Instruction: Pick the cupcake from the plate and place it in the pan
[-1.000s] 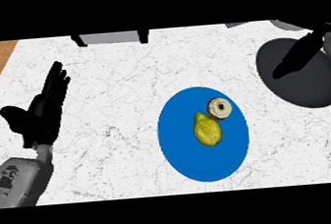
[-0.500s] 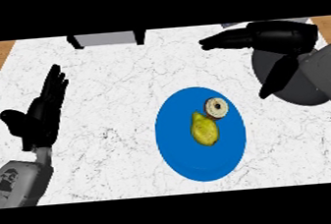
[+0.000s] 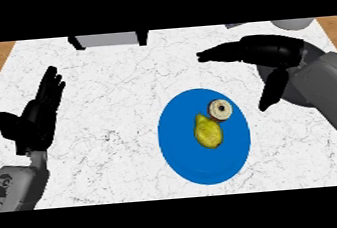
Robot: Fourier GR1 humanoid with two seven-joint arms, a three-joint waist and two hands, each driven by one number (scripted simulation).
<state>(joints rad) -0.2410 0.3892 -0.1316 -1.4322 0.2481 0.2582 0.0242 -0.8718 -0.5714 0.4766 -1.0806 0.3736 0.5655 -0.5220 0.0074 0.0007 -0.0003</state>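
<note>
On the blue plate [image 3: 198,169], a yellow-green pear [image 3: 208,132] lies lengthwise toward the far edge, touching the cupcake [image 3: 220,110], which stands upright. The left hand [image 3: 33,121] rests open, empty. The right hand [image 3: 266,53] hovers beyond, fingers spread, empty.

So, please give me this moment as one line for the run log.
right hand: open, above and right of the plate | cupcake: on plate beside pear | left hand: open, resting at left
</note>
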